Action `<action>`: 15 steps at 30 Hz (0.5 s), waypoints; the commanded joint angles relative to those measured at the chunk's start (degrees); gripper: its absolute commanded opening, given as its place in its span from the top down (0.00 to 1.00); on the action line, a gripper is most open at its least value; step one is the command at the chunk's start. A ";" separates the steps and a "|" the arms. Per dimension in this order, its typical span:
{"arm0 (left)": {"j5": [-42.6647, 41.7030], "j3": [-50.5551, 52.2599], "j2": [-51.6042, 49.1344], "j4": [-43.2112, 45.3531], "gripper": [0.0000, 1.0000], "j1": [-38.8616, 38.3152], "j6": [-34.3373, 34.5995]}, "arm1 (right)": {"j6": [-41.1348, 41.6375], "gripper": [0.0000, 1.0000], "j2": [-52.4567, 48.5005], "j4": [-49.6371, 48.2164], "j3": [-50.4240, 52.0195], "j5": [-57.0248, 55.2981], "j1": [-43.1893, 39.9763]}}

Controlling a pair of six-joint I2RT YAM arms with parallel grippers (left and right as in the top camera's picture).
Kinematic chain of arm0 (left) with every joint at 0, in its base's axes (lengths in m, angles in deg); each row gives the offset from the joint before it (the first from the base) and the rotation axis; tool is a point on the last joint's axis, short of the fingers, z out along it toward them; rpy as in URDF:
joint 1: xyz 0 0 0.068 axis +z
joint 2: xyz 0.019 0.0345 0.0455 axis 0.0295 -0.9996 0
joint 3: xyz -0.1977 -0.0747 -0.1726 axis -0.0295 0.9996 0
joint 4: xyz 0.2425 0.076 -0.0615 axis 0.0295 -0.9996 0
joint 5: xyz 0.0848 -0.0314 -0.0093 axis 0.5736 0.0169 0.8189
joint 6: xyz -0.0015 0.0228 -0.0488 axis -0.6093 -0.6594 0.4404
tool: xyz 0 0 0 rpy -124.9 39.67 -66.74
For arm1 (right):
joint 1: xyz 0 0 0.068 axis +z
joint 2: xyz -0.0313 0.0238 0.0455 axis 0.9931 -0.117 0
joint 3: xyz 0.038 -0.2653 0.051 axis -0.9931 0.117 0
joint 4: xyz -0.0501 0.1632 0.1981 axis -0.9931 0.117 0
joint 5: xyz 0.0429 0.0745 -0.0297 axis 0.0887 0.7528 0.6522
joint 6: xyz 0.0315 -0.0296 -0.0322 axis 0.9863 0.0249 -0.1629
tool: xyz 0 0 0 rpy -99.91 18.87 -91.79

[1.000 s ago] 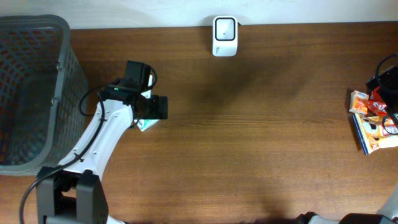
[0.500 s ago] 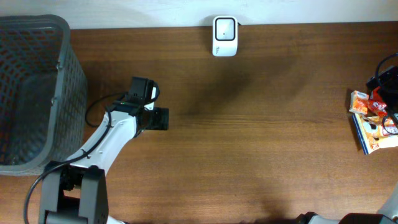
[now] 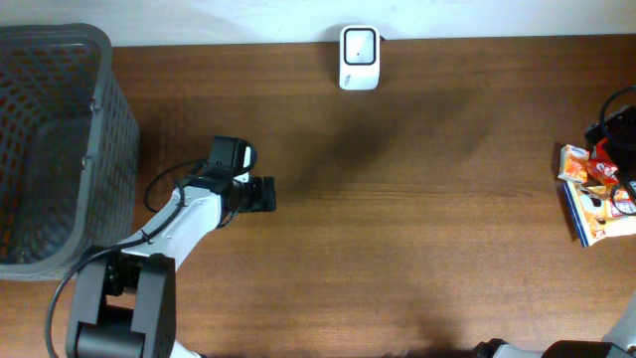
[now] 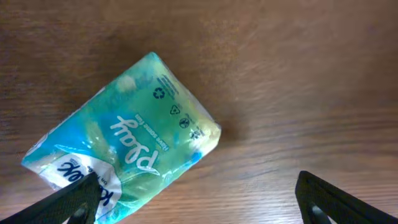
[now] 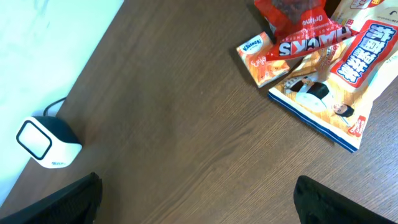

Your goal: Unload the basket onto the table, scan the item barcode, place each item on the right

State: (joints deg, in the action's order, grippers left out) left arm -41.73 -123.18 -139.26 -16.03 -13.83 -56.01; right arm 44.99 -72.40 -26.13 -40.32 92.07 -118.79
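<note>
Under the left gripper (image 4: 205,202), whose fingers (image 4: 74,199) stand wide and empty, the tissue pack (image 4: 124,149) lies skewed on the table (image 4: 298,74); we align across its narrow width before closing.

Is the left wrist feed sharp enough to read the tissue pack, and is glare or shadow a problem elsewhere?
Left wrist: the pack is slightly soft, large lettering readable, fine print not; faint sheen on the wrap. Right wrist: snack packets and scanner sharp, evenly lit. Overhead: broad soft shadows on the table, no glare; the left arm hides the pack.
</note>
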 commanded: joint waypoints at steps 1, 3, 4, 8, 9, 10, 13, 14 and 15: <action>-16.20 0.87 -2.73 3.19 0.03 -1.66 2.75 | 0.26 0.02 -0.09 -0.02 -0.11 0.11 -0.09; -20.00 0.87 -2.86 5.99 0.04 -3.15 2.99 | 0.26 0.02 -0.09 -0.02 -0.11 0.11 -0.09; -20.87 0.87 -2.86 7.39 0.04 -4.15 2.97 | 0.26 0.02 -0.09 -0.02 -0.11 0.11 -0.09; -21.33 0.87 -2.86 12.17 0.04 -9.29 2.99 | 0.26 0.02 -0.09 -0.02 -0.11 0.11 -0.09; -21.33 0.87 -2.86 13.27 0.04 -10.69 2.99 | 0.26 0.02 -0.09 -0.02 -0.11 0.11 -0.09; -21.31 0.87 -2.86 14.36 0.04 -12.17 3.02 | 0.26 0.02 -0.09 -0.02 -0.11 0.11 -0.09; -20.87 0.87 -2.86 18.47 0.05 -17.73 6.56 | 0.26 0.02 -0.09 -0.02 -0.11 0.11 -0.09; -20.87 0.87 -2.86 19.45 0.05 -19.04 6.95 | 0.26 0.02 -0.09 -0.02 -0.11 0.11 -0.09; -20.90 0.85 -2.86 20.04 0.05 -19.96 6.97 | 0.26 0.02 -0.09 -0.02 -0.11 0.11 -0.09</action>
State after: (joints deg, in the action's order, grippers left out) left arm -61.18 -122.78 -141.29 2.44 -30.64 -51.20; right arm 45.01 -72.40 -26.13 -40.32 92.10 -118.79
